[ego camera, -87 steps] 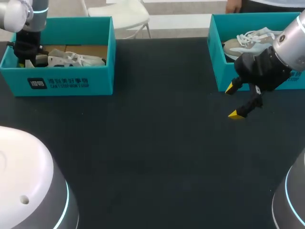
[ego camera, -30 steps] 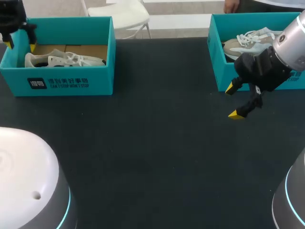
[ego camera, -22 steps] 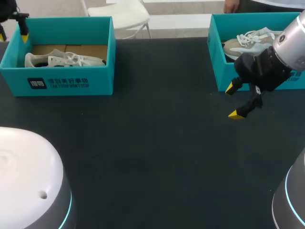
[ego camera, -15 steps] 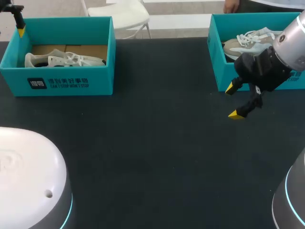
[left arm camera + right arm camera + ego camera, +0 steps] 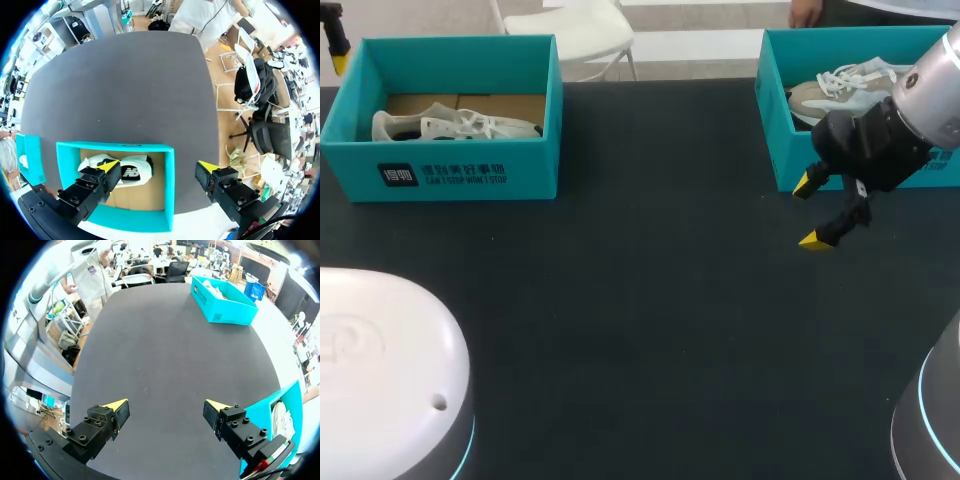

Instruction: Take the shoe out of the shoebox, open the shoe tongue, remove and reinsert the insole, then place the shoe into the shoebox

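Right gripper is hanging over the dark table at mid-right, just on the near side of the right shoebox. Its fingers are standing wide apart and holding nothing. That box is holding a pale shoe with white laces. Across on the left, the left shoebox is sitting on the table, and the white shoe is lying on the cardboard floor inside it. Left gripper is hovering above that box by its far left corner. Its jaws are spread wide and gripping nothing, clear of shoe and box.
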`<state>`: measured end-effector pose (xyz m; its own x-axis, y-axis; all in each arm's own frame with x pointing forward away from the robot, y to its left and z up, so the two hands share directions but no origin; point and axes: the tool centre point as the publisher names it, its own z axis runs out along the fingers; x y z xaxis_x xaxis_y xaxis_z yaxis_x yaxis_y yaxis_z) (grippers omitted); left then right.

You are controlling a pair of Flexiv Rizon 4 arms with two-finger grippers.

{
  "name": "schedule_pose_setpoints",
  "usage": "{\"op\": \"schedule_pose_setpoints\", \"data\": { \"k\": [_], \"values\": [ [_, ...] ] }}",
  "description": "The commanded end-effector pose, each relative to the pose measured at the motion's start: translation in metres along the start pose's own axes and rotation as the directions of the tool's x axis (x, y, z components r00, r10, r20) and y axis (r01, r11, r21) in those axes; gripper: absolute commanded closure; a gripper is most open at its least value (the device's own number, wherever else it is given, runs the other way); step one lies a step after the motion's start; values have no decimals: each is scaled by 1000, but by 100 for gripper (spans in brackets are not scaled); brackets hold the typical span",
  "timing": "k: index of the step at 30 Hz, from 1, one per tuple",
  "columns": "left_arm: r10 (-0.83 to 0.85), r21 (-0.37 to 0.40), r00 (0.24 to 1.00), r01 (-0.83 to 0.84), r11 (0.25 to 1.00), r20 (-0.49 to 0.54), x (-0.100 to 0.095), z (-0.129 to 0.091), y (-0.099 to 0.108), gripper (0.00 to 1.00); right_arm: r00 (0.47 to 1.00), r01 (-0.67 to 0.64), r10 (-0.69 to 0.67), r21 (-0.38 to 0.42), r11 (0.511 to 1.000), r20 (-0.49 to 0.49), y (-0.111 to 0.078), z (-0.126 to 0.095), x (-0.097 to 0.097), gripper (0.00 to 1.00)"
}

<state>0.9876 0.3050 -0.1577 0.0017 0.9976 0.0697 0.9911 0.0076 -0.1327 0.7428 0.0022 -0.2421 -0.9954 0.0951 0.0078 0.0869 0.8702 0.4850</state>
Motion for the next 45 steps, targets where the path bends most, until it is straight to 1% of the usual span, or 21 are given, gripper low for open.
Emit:
{"op": "schedule_pose_setpoints", "data": {
  "k": [1, 5, 12, 13, 15, 17, 19, 20, 21, 24, 28, 30, 32, 35, 36, 45],
  "values": [
    [2, 20, 1000, -3, 1000, 14, 8, -10, -4, 0, 1000, -1, 1, 3, 1000, 1, 0, 1, 0, 0],
    [-5, 45, 1000, 4, 999, 14, 14, -14, -8, 0, 1000, -1, 1, 3, 1000, 1, 0, 1, 0, 0],
    [-5, 45, 1000, 4, 999, 14, 14, -14, -8, 0, 1000, -1, 1, 3, 1000, 1, 0, 1, 0, 0],
    [-5, 45, 1000, 4, 999, 14, 14, -14, -8, 0, 1000, -20, 21, -13, 1000, 22, 0, -1, -5, 0],
    [-5, 45, 1000, 4, 999, 14, 14, -14, -8, 0, 995, -67, 68, -14, 998, 66, -2, -4, -15, 0],
    [-5, 45, 1000, 4, 999, 14, 14, -14, -8, 0, 986, -120, 123, -32, 992, 111, -8, -6, -24, 0],
    [-5, 45, 1000, 4, 999, 14, 14, -14, -8, 0, 975, -178, 179, -22, 984, 132, -13, -9, -31, 0],
    [-5, 45, 1000, 4, 999, 14, 14, -14, -8, 0, 957, -239, 239, -23, 971, 162, -18, -12, -36, 0],
    [-5, 45, 1000, 4, 999, 14, 14, -14, -8, 0, 945, -273, 273, -26, 962, 178, -21, -15, -40, 0],
    [-5, 45, 1000, 4, 999, 14, 14, -14, -8, 0, 909, -353, 348, -18, 935, 228, -28, -26, -53, 0],
    [-5, 45, 1000, 4, 999, 14, 14, -14, -8, 0, 855, -445, 441, -51, 894, 275, -33, -40, -65, 0],
    [-5, 45, 1000, 4, 999, 14, 14, -14, -8, 0, 812, -498, 492, -66, 864, 314, -35, -48, -71, 0],
    [-5, 45, 1000, 4, 999, 14, 14, -14, -8, 0, 755, -556, 548, -90, 826, 360, -37, -55, -75, 0],
    [-5, 45, 1000, 4, 999, 14, 14, -14, -8, 0, 647, -632, 637, -173, 756, 418, -42, -63, -83, 0],
    [-5, 45, 1000, 4, 999, 14, 14, -14, -8, 0, 614, -643, 655, -203, 739, 441, -41, -67, -88, 0],
    [-5, 45, 1000, 4, 999, 14, 14, -14, -8, 0, 614, -643, 655, -203, 739, 441, -41, -67, -88, 0]
  ]
}}
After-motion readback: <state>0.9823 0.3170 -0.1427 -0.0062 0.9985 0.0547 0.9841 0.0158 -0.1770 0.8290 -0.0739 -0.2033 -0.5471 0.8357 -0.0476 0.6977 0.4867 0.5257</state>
